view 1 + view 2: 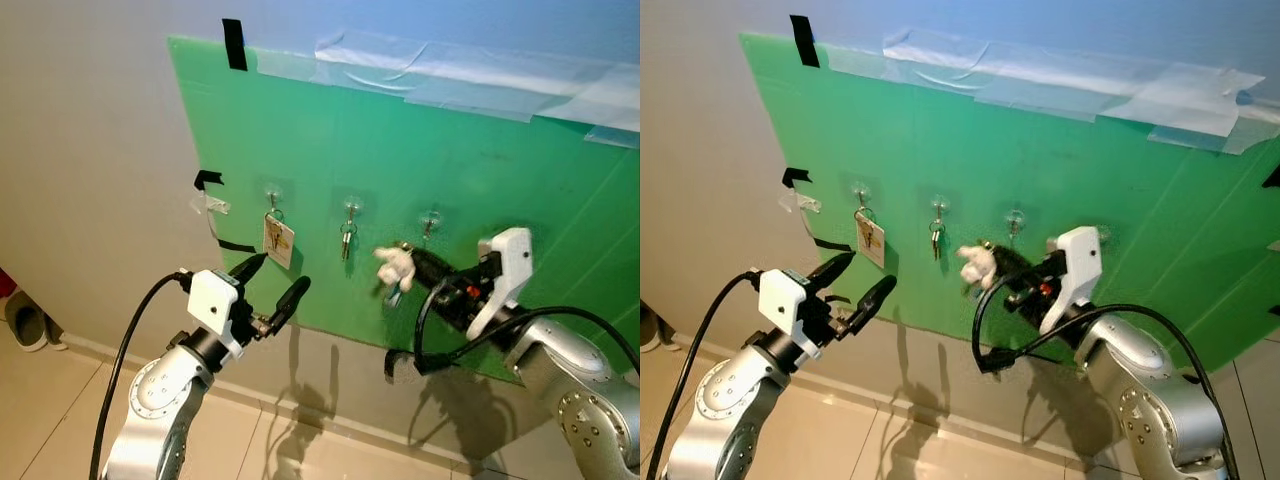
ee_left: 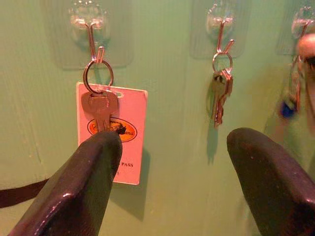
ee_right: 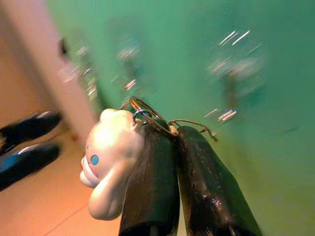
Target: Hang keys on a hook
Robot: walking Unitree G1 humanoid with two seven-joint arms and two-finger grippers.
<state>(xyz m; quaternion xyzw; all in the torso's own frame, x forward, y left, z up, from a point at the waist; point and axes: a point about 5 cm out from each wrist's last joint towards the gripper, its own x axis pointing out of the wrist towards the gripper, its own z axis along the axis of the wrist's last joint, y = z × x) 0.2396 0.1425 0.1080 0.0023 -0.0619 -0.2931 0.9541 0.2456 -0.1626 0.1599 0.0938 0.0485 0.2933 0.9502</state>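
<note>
Against the green board (image 1: 400, 150), just below the empty right-hand hook (image 1: 430, 220), a key ring (image 3: 147, 115) with a white plush charm (image 1: 396, 266) is pinched between the closed fingers of the right claw (image 1: 418, 262). The left claw (image 1: 277, 282) is held spread wide and empty before the tagged key (image 2: 101, 105) on the left hook (image 2: 88, 24). More keys (image 2: 220, 93) are hung on the middle hook (image 1: 351, 208).

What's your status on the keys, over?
Right hand shut on the key ring with white plush charm, just below the third hook, not hung yet. Left hand open, idle near the tagged key. Nothing blocking the hook.
</note>
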